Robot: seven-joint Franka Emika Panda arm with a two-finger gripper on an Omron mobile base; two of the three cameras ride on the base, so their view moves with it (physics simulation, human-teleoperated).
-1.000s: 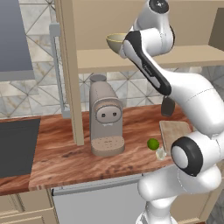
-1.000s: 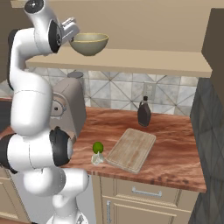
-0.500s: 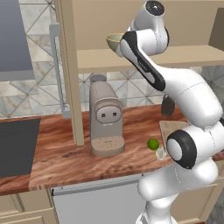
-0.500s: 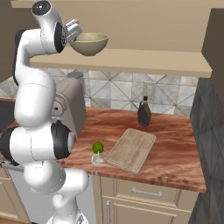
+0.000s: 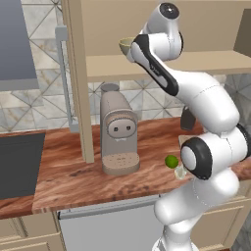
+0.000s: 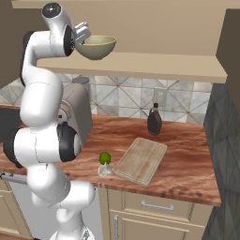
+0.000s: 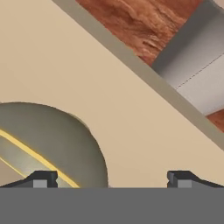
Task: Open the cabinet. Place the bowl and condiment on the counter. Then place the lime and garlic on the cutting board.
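The cabinet stands open. On its shelf sits the olive-beige bowl, also seen in part behind my arm. My gripper is at the bowl's left rim, open. In the hand view the gripper hangs wide over the shelf, and the bowl lies under the left fingertip. The dark condiment stands on the counter behind the cutting board. The lime and the garlic lie on the counter, left of the board.
A beige coffee machine stands on the counter under the shelf. The open door's grey bar handle hangs to its left. A dark cooktop lies at the far left, and a dark wall closes the right side.
My arm's upper links have swung a little while the hand stays by the bowl. The bowl has not moved and the jaws stay open.
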